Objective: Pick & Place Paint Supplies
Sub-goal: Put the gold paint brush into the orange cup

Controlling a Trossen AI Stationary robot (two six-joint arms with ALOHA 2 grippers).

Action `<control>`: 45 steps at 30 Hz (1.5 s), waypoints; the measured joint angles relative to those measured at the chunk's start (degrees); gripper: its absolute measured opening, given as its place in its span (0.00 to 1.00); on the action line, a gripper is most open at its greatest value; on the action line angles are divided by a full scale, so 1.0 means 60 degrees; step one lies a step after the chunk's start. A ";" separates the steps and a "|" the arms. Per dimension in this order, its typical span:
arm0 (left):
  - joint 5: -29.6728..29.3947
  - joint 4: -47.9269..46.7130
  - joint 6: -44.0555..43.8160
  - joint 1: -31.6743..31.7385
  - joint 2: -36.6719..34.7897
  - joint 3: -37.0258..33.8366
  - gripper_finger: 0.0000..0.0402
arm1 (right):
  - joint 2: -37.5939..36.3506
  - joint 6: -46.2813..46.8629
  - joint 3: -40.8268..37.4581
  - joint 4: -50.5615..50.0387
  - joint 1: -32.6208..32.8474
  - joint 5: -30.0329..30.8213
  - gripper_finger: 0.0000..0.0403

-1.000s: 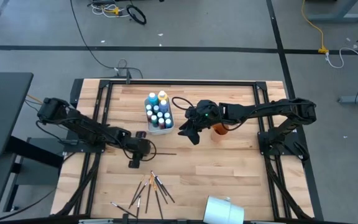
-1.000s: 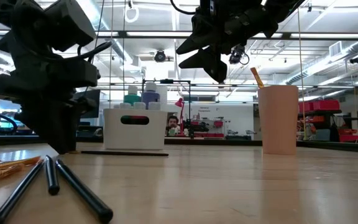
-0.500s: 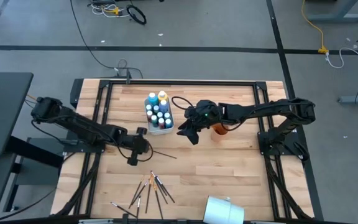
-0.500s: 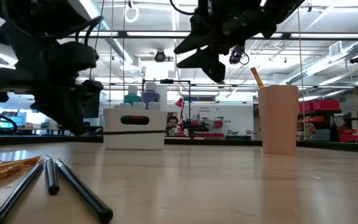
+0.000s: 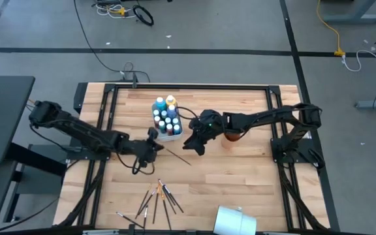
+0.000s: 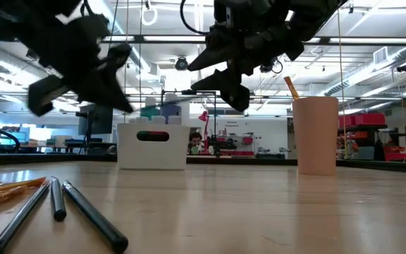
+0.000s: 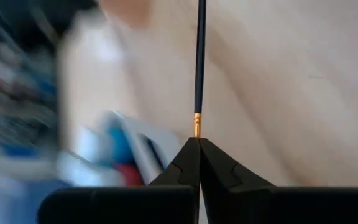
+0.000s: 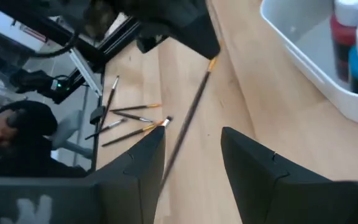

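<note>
Wooden bench at frame centre: my left hand pinches a brush; my right hand hovers open, empty.

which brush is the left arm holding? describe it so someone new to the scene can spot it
Start at the white caddy of paint bottles near the table's far middle. Just in front of it, the left gripper has its jaws shut on a thin dark-handled brush by its gold ferrule end, the handle pointing toward the right gripper. It is the only brush in a gripper; most other brushes lie scattered near the front edge.

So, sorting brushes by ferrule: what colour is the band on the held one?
Gold, on the brush in the left pincer; left wrist view.
</note>
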 joint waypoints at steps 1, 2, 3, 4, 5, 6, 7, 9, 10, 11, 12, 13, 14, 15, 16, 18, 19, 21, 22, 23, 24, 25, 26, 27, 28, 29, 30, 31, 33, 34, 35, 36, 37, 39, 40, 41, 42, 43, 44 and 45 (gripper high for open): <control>-0.0384 0.0376 0.0822 -0.0054 0.0000 0.0000 0.00 | 0.0000 0.0049 0.0000 0.0049 -0.0047 -0.0122 0.40; -0.0734 0.0785 0.1620 -0.0088 0.0000 0.0000 0.00 | 0.0000 0.0106 0.0000 0.0142 -0.0098 -0.0272 0.40; -0.1050 0.1229 0.2431 -0.0106 0.0003 0.0000 0.00 | -0.0006 0.0175 0.0000 0.0184 -0.0145 -0.0394 0.40; -0.1264 0.1673 0.3162 -0.0103 0.0010 0.0006 0.00 | -0.0007 0.0233 0.0000 0.0163 -0.0180 -0.0471 0.40; -0.1435 0.2048 0.3873 -0.0087 0.0018 0.0011 0.00 | -0.0007 0.0251 0.0000 0.0137 -0.0203 -0.0482 0.40; -0.1558 0.2375 0.4544 -0.0066 0.0018 0.0011 0.00 | -0.0007 0.0252 0.0000 0.0121 -0.0223 -0.0490 0.40; -0.1638 0.2700 0.5123 -0.0051 0.0021 0.0011 0.00 | -0.0007 0.0263 0.0000 0.0170 -0.0244 -0.0552 0.40; -0.1724 0.3155 0.6145 0.0010 0.0023 0.0011 0.00 | -0.0007 0.0436 0.0000 0.0374 -0.0299 -0.0877 0.40; -0.1738 0.3310 0.6547 0.0043 0.0025 0.0011 0.00 | -0.0007 0.0546 0.0000 0.0469 -0.0324 -0.1044 0.40; -0.1739 0.3397 0.6924 0.0082 0.0025 0.0011 0.00 | -0.0007 0.0612 0.0000 0.0554 -0.0327 -0.1199 0.40; -0.1739 0.3434 0.7226 0.0123 0.0025 0.0011 0.00 | -0.0007 0.0676 0.0000 0.0617 -0.0327 -0.1291 0.40; -0.1746 0.3465 0.7519 0.0151 0.0025 0.0011 0.00 | -0.0007 0.0745 0.0000 0.0660 -0.0327 -0.1321 0.40; -0.1749 0.3524 0.7765 0.0180 0.0025 0.0011 0.00 | -0.0007 0.0762 0.0000 0.0687 -0.0327 -0.1323 0.40; -0.1748 0.3654 0.7976 0.0211 0.0025 0.0011 0.00 | -0.0007 0.0775 0.0000 0.0713 -0.0327 -0.1328 0.40; -0.1741 0.3830 0.8161 0.0227 0.0025 0.0011 0.00 | -0.0007 0.0775 0.0000 0.0729 -0.0327 -0.1328 0.40; -0.1640 0.4109 0.8487 0.0278 0.0025 0.0011 0.00 | -0.0007 0.0772 0.0000 0.0732 -0.0327 -0.1318 0.40; -0.1615 0.4226 0.8668 0.0291 0.0025 0.0011 0.00 | -0.0007 0.0772 0.0000 0.0728 -0.0327 -0.1294 0.40; -0.1591 0.4399 0.8929 0.0346 0.0025 0.0011 0.00 | -0.0007 0.0760 0.0000 0.0751 -0.0327 -0.1241 0.40; -0.1591 0.4399 0.9019 0.0383 0.0025 0.0011 0.00 | -0.0007 0.0757 0.0000 0.0783 -0.0327 -0.1235 0.40; -0.1594 0.4376 0.9096 0.0414 0.0025 0.0011 0.00 | -0.0007 0.0756 0.0000 0.0827 -0.0333 -0.1234 0.40; -0.1595 0.4370 0.9162 0.0448 0.0025 0.0011 0.00 | -0.0007 0.0754 0.0000 0.0888 -0.0335 -0.1234 0.40; -0.1592 0.4382 0.9241 0.0475 0.0025 0.0011 0.00 | -0.0007 0.0754 0.0000 0.0928 -0.0335 -0.1230 0.40; -0.1544 0.4383 0.9355 0.0502 0.0025 0.0011 0.00 | -0.0007 0.0754 0.0000 0.0944 -0.0338 -0.1230 0.39; -0.1435 0.4377 0.9389 0.0531 0.0025 0.0011 0.00 | -0.0007 0.0754 0.0000 0.0948 -0.0338 -0.1230 0.39; -0.1366 0.4383 0.9413 0.0559 0.0025 0.0011 0.00 | -0.0007 0.0754 0.0000 0.0990 -0.0338 -0.1226 0.38; -0.1346 0.4414 0.9424 0.0578 0.0025 0.0011 0.00 | -0.0007 0.0754 0.0000 0.1070 -0.0338 -0.1227 0.37; -0.1349 0.4435 0.9466 0.0599 0.0025 0.0011 0.00 | -0.0007 0.0763 0.0000 0.1130 -0.0338 -0.1229 0.35; -0.1363 0.4435 0.9572 0.0630 0.0025 0.0011 0.00 | -0.0007 0.0770 0.0004 0.1145 -0.0338 -0.1226 0.33; -0.1419 0.4436 0.9708 0.0693 0.0025 0.0011 0.00 | -0.0007 0.0794 0.0004 0.1103 -0.0347 -0.1203 0.29; -0.1421 0.4465 0.9759 0.0724 0.0025 0.0011 0.00 | -0.0007 0.0794 0.0004 0.1102 -0.0361 -0.1196 0.27; -0.1421 0.4491 0.9757 0.0756 0.0025 0.0011 0.00 | -0.0007 0.0794 0.0004 0.1107 -0.0378 -0.1197 0.25; -0.1416 0.4497 0.9702 0.0785 0.0025 0.0011 0.00 | -0.0007 0.0794 0.0004 0.1107 -0.0396 -0.1198 0.23; -0.1414 0.4496 0.9647 0.0813 0.0025 0.0011 0.00 | -0.0007 0.0794 0.0004 0.1103 -0.0407 -0.1197 0.22; -0.1426 0.4504 0.9617 0.0848 0.0025 0.0011 0.00 | -0.0007 0.0789 0.0004 0.1111 -0.0449 -0.1197 0.18; -0.1444 0.4508 0.9617 0.0855 0.0025 0.0011 0.00 | -0.0007 0.0760 0.0004 0.1108 -0.0464 -0.1197 0.17; -0.1452 0.4504 0.9623 0.0855 0.0025 0.0011 0.00 | -0.0007 0.0743 0.0004 0.1105 -0.0479 -0.1197 0.15; -0.1452 0.4504 0.9620 0.0855 0.0025 0.0011 0.00 | -0.0007 0.0730 0.0004 0.1107 -0.0498 -0.1199 0.14; -0.1454 0.4508 0.9616 0.0852 0.0025 0.0011 0.00 | -0.0007 0.0718 0.0004 0.1106 -0.0521 -0.1201 0.12; -0.1454 0.4511 0.9597 0.0852 0.0025 0.0013 0.00 | -0.0007 0.0678 0.0004 0.1096 -0.0535 -0.1200 0.11; -0.1452 0.4516 0.9556 0.0852 0.0025 0.0016 0.00 | -0.0007 0.0589 0.0004 0.1075 -0.0547 -0.1197 0.09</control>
